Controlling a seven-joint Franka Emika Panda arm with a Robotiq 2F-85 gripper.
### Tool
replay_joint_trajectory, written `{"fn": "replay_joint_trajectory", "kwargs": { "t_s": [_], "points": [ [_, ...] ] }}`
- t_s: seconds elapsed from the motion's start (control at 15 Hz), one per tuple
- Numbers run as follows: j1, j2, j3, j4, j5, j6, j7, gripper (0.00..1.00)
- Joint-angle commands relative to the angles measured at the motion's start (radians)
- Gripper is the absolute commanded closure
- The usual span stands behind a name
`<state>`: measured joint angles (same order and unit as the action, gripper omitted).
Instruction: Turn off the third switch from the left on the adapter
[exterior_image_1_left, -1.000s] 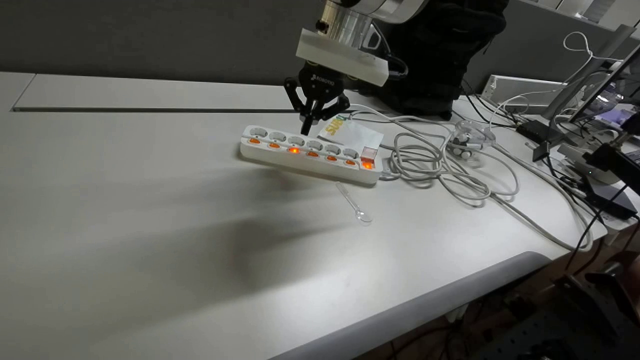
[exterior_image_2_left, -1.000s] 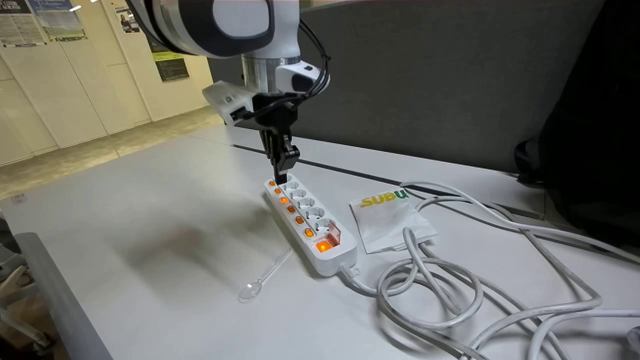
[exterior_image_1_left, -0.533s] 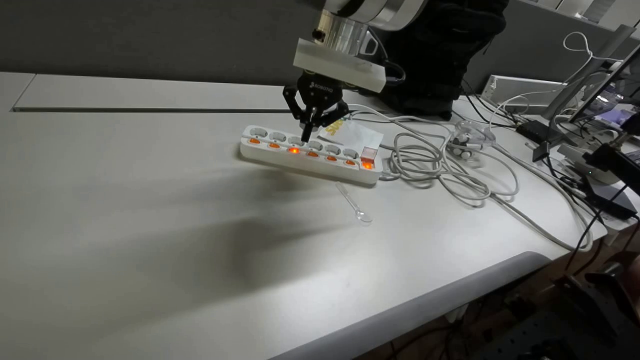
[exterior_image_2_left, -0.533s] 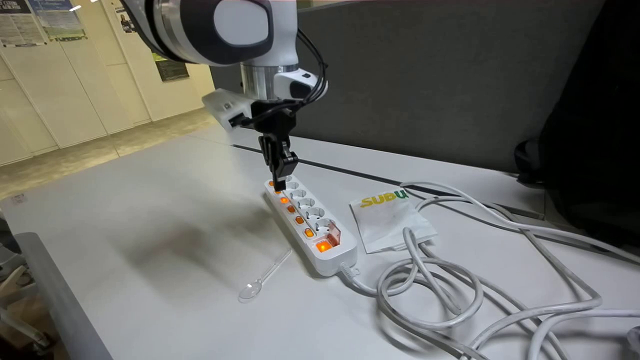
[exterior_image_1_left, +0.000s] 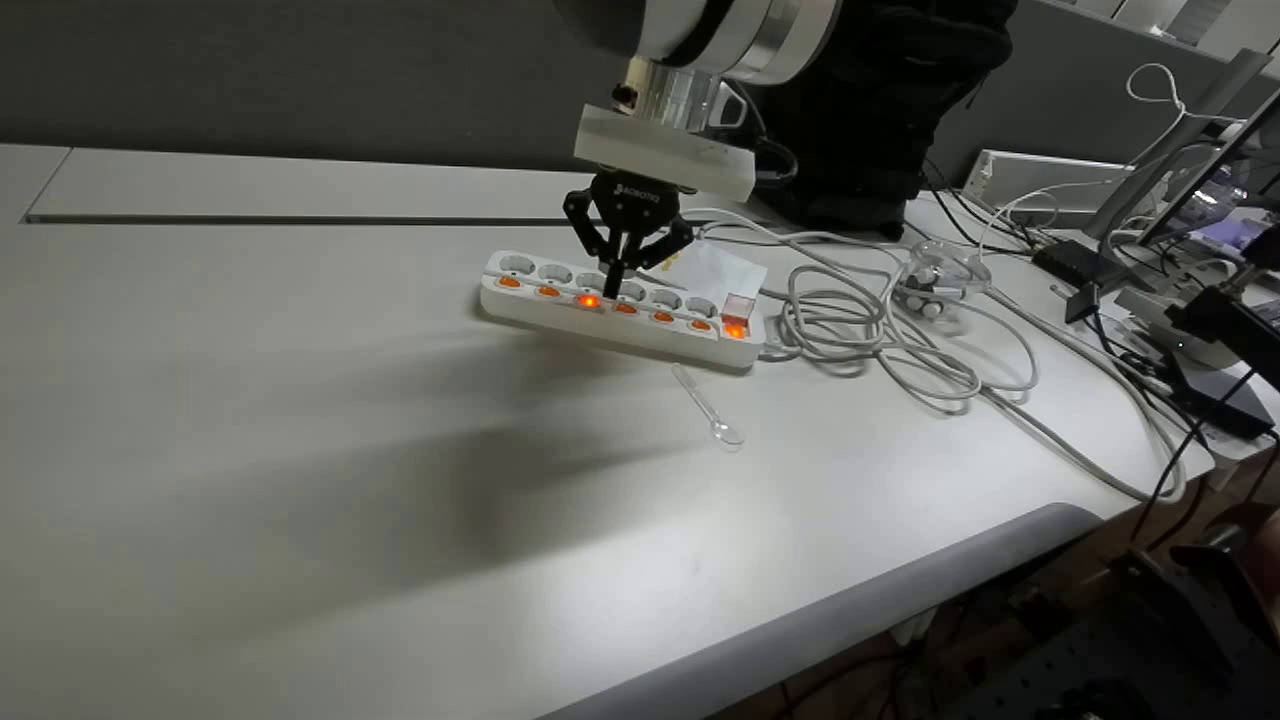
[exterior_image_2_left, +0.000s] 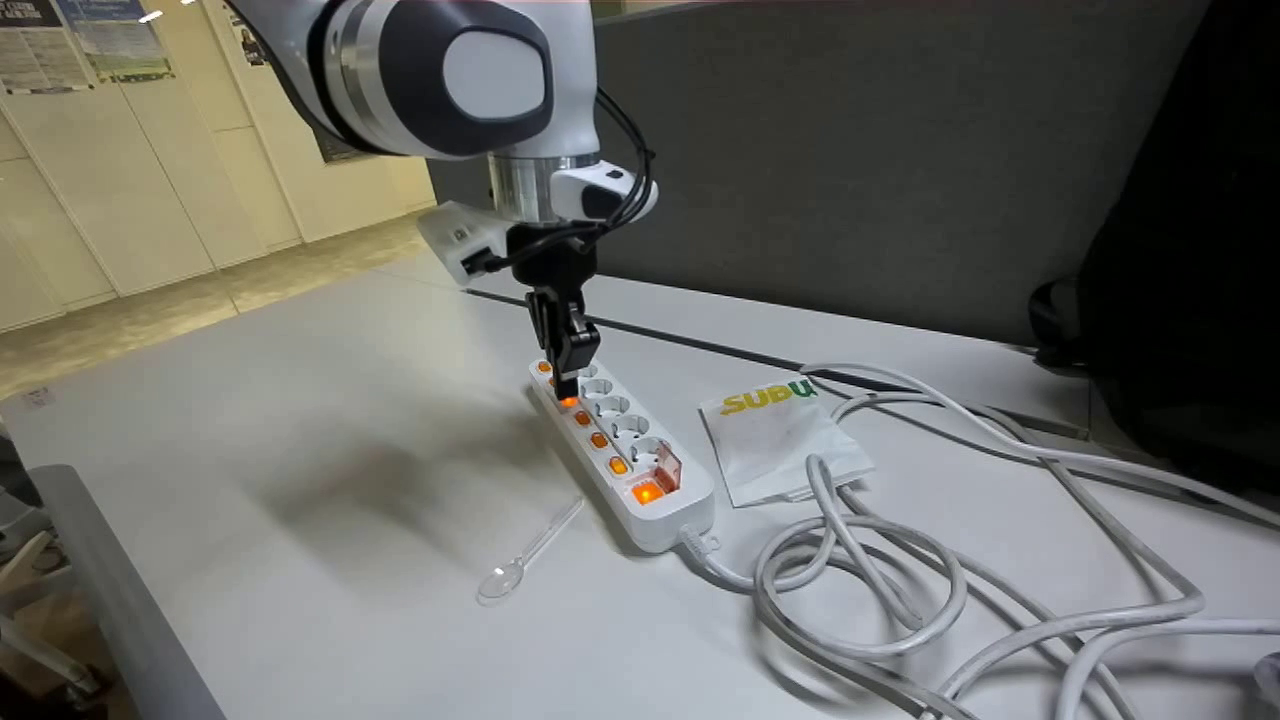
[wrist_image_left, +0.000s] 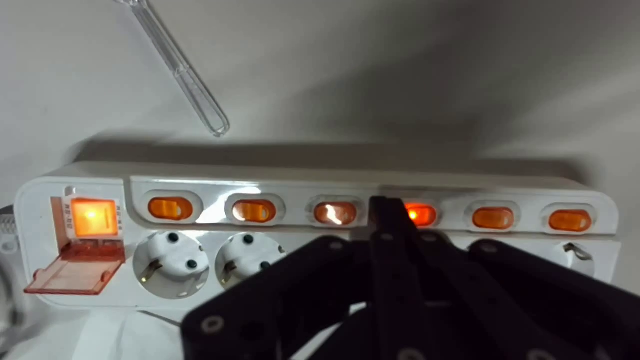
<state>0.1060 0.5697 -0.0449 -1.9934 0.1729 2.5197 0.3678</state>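
The white adapter (exterior_image_1_left: 640, 335) lies on the table; it also shows in an exterior view (exterior_image_2_left: 680, 520) and the wrist view (wrist_image_left: 300, 175). Its third switch from the left (exterior_image_1_left: 588, 300) glows orange-red; the neighbouring small switches look unlit. In the wrist view this lit switch (wrist_image_left: 422, 214) is partly covered by the fingertips. In an exterior view the switch (exterior_image_2_left: 568, 403) shows just below the fingertips. My gripper (exterior_image_1_left: 611, 294) is shut and empty, pointing down beside the lit switch, toward the fourth one; it also shows in an exterior view (exterior_image_2_left: 566, 392) and wrist view (wrist_image_left: 387, 204). Contact cannot be told.
A square main switch (wrist_image_left: 94, 217) glows at the cable end, its red cover (wrist_image_left: 75, 275) flipped open. A clear plastic spoon (exterior_image_1_left: 708, 406) lies in front. A paper napkin (exterior_image_2_left: 780, 440) lies behind. Coiled white cable (exterior_image_2_left: 860, 600) and a black backpack (exterior_image_1_left: 850, 110) are nearby.
My gripper has moved down and toward the row of switches, from above the sockets to beside the lit third switch. It stays shut. The adapter and its lights look unchanged.
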Motion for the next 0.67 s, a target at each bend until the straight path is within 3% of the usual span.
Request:
{"fn": "replay_joint_trajectory", "kwargs": {
  "t_s": [0.0, 0.6],
  "points": [
    [0.017, 0.038, -0.017, 0.058, -0.024, -0.015, 0.048, 1.0],
    [0.045, 0.06, -0.006, 0.088, -0.019, -0.02, 0.05, 1.0]
  ]
}}
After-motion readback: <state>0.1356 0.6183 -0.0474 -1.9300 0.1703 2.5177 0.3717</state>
